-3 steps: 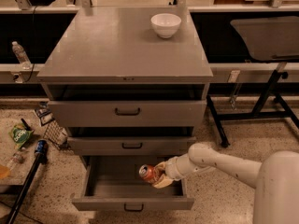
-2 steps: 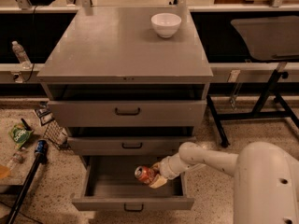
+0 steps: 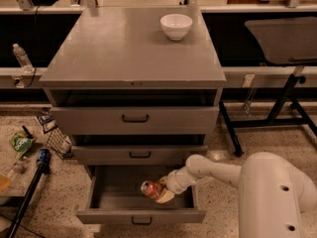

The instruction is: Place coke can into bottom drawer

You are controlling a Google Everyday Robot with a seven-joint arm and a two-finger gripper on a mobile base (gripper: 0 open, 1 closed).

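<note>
The coke can (image 3: 150, 188) is red with a silver end and lies tilted on its side inside the open bottom drawer (image 3: 141, 214), toward its right half. My gripper (image 3: 157, 192) reaches into the drawer from the right on a white arm and is shut on the can, low over the drawer floor. The bottom drawer is pulled out, with a small dark handle on its front. The middle and top drawers above it are closed or nearly so.
A white bowl (image 3: 176, 26) stands on the grey cabinet top (image 3: 114, 48) at the back right. A water bottle (image 3: 22, 57) stands at the left. Bags, a wire basket (image 3: 58, 140) and a dark pole (image 3: 27, 195) lie on the floor at left. A table frame (image 3: 277, 103) stands at right.
My arm has pushed further left into the drawer, carrying the can left and slightly lower. The robot's body has come closer at the lower right.
</note>
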